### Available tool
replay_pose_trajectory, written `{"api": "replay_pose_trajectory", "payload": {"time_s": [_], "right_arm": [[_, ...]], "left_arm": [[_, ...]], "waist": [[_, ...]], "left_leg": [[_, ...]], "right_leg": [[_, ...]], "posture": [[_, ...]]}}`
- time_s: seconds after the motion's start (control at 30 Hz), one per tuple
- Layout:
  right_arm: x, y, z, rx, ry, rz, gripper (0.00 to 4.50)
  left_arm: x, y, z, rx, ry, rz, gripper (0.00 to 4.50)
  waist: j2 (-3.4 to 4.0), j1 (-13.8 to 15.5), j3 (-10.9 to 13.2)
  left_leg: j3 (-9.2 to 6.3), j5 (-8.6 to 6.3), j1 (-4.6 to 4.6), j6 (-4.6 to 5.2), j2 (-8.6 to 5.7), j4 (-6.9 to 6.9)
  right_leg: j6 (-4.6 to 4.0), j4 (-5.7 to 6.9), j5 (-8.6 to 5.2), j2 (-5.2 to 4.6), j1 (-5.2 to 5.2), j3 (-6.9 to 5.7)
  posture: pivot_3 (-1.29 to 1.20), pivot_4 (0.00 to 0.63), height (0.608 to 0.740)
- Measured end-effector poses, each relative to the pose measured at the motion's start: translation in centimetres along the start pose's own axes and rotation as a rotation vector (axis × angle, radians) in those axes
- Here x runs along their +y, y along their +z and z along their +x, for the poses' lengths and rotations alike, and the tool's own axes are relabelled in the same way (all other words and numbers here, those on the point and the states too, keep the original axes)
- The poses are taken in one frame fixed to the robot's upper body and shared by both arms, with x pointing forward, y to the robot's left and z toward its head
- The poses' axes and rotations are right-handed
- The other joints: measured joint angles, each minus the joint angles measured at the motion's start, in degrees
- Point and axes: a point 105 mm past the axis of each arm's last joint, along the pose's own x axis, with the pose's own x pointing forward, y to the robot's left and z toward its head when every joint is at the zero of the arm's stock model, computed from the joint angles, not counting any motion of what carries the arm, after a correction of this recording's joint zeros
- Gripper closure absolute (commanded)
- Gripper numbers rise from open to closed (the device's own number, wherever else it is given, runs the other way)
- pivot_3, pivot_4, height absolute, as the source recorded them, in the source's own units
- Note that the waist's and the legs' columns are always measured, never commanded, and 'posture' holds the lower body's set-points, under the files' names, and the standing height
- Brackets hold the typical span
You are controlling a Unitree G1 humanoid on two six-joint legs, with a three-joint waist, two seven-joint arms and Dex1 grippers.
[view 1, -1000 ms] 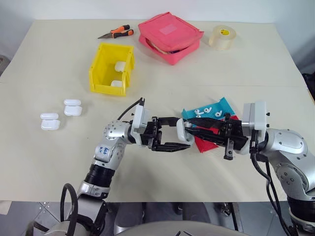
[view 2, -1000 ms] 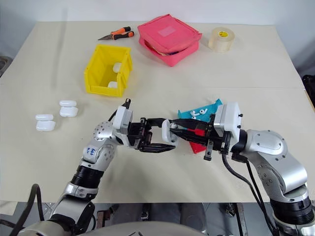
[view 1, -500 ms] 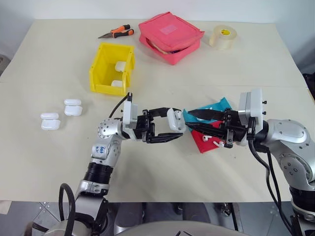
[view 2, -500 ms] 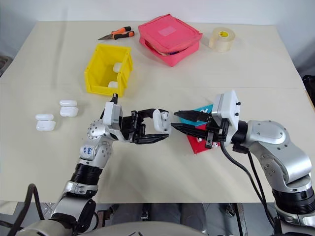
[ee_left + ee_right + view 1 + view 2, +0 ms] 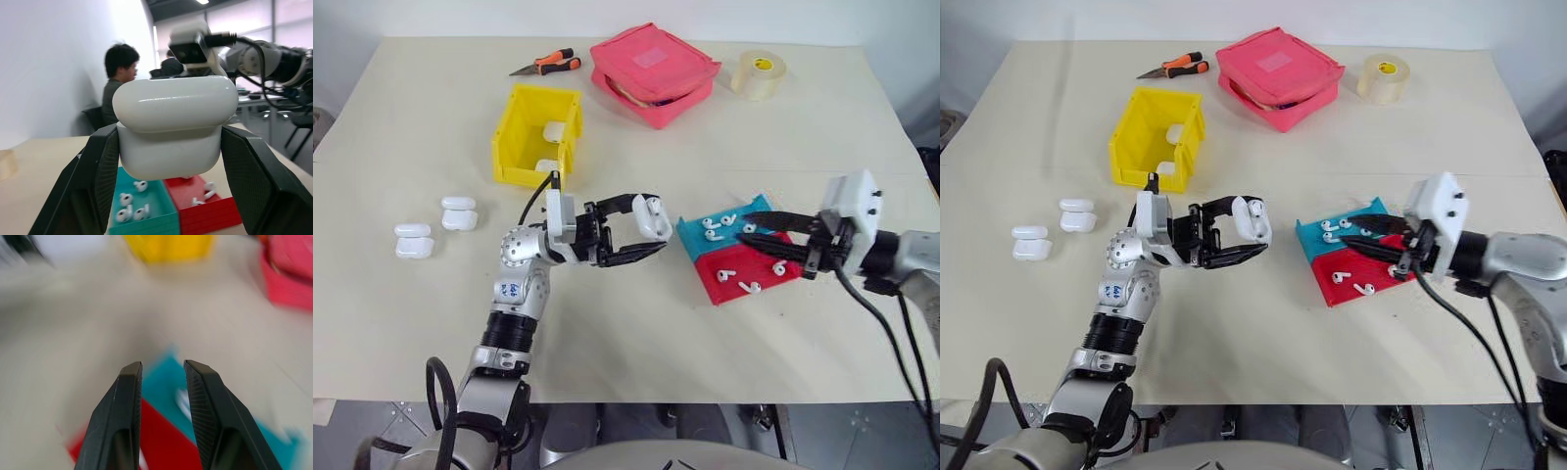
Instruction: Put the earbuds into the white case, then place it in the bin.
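Observation:
My left gripper (image 5: 651, 227) is shut on the white case (image 5: 652, 215), held above the table's middle with its lid open; in the left wrist view the case (image 5: 173, 127) sits between both fingers (image 5: 100, 181). Off to the right, my right gripper (image 5: 748, 225) hovers open over the trays with nothing between its fingers (image 5: 122, 401). Several earbuds (image 5: 718, 224) lie in the blue tray (image 5: 693, 235), others (image 5: 747, 286) in the red tray (image 5: 720, 269). The yellow bin (image 5: 521, 147) stands at the back left with two white cases (image 5: 553, 130) inside.
Spare white cases (image 5: 458, 213) lie on the table at the left. A pink pouch (image 5: 653, 69), orange-handled pliers (image 5: 546, 66) and a tape roll (image 5: 756, 73) line the far edge. A person (image 5: 120, 73) sits in the background of the left wrist view.
My right gripper left the case, opened and drew back to the right over the trays. My left gripper, still shut on the case, shifted a little left and toward the bin.

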Motion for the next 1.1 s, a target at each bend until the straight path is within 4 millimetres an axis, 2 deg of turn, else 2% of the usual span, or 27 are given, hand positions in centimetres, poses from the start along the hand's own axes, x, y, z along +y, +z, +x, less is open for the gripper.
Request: {"api": "replay_pose_trajectory", "payload": {"time_s": [0.07,0.17,0.3,0.4,0.43,0.53,0.7,0.87,0.97,1.07,1.1], "right_arm": [[-0.3,-1.0,-0.9,0.037,-0.036,0.024,3.07],[-0.8,-2.5,-2.9,0.086,-0.101,0.07,2.52],[-0.2,-4.4,-6.7,0.147,-0.158,0.145,1.21],[0.9,-4.5,-8.9,0.132,-0.149,0.167,0.2],[1.3,-4.5,-9.4,0.131,-0.141,0.172,0.01],[1.6,-4.4,-10.5,0.131,-0.14,0.162,0.01],[0.9,-3.4,-9.8,0.086,-0.148,0.114,0.01],[0.0,-2.1,-6.4,0.074,-0.089,0.059,0.01],[-1.1,0.1,-3.7,0.013,-0.06,-0.003,0.01],[-1.8,1.4,-1.6,0.013,-0.032,-0.03,0.59],[-2.0,1.5,-0.8,0.018,-0.017,-0.03,0.93]], "left_arm": [[0.1,-0.1,-0.1,0.006,0.013,0.002,1.72],[0.2,-0.3,-0.4,0.013,0.04,0.006,1.72],[0.4,-0.4,-1.0,0.03,0.077,0.013,1.72],[0.7,-0.4,-1.6,0.042,0.102,0.019,1.72],[0.7,-0.4,-1.6,0.041,0.105,0.021,1.72],[0.8,-0.3,-1.8,0.042,0.112,0.025,1.72],[0.9,-0.3,-1.7,0.038,0.117,0.029,1.72],[1.1,-0.1,-1.4,0.029,0.118,0.047,1.72],[1.2,0.0,-1.3,0.027,0.126,0.054,1.72],[1.1,-0.1,-1.2,0.02,0.135,0.054,1.72],[1.1,-0.1,-1.2,0.021,0.142,0.054,1.72]], "waist": [[0.0,0.0,0.0],[0.0,0.0,0.0],[0.0,0.4,0.0],[0.0,0.3,0.0],[0.0,0.2,0.0],[0.0,0.0,0.0],[0.0,-0.2,0.0],[0.01,-0.1,0.0],[0.01,-0.2,0.0],[0.01,-0.1,0.0],[0.01,-0.1,0.0]], "left_leg": [[0.0,0.0,-0.01,0.0,0.01,-0.01],[0.01,0.0,-0.03,0.0,0.0,0.01],[0.01,0.0,-0.03,0.0,0.0,0.0],[0.02,-0.01,0.02,0.01,0.01,0.0],[0.02,-0.01,0.04,0.02,0.01,-0.01],[0.03,-0.02,0.1,0.03,0.01,0.0],[0.06,-0.02,0.21,0.03,0.04,0.0],[0.03,-0.02,0.22,0.03,0.04,0.0],[0.04,-0.02,0.19,0.03,0.03,0.06],[0.0,-0.02,0.15,0.03,0.03,0.04],[-0.01,-0.02,0.15,0.03,0.04,0.05]], "right_leg": [[0.0,-0.01,0.0,0.01,0.0,-0.02],[0.03,-0.02,0.02,0.0,0.0,0.0],[0.05,-0.05,0.03,0.01,0.0,0.0],[0.07,-0.08,0.04,0.03,0.05,0.02],[0.08,-0.08,0.04,0.02,0.07,0.04],[0.1,-0.09,0.06,0.02,0.13,0.06],[0.09,-0.08,0.07,0.04,0.2,0.1],[0.08,-0.08,0.07,0.04,0.21,0.08],[0.07,-0.09,0.09,0.02,0.21,0.09],[0.07,-0.12,0.09,0.02,0.2,0.04],[0.07,-0.13,0.09,0.02,0.2,0.02]], "posture": [[0.0,0.15,0.74],[0.0,0.15,0.74],[0.0,0.15,0.74],[0.0,0.15,0.74],[0.0,0.15,0.74],[0.0,0.15,0.74],[0.0,0.15,0.74],[0.0,0.15,0.74],[0.0,0.15,0.74],[0.0,0.15,0.74],[0.0,0.15,0.74]]}}
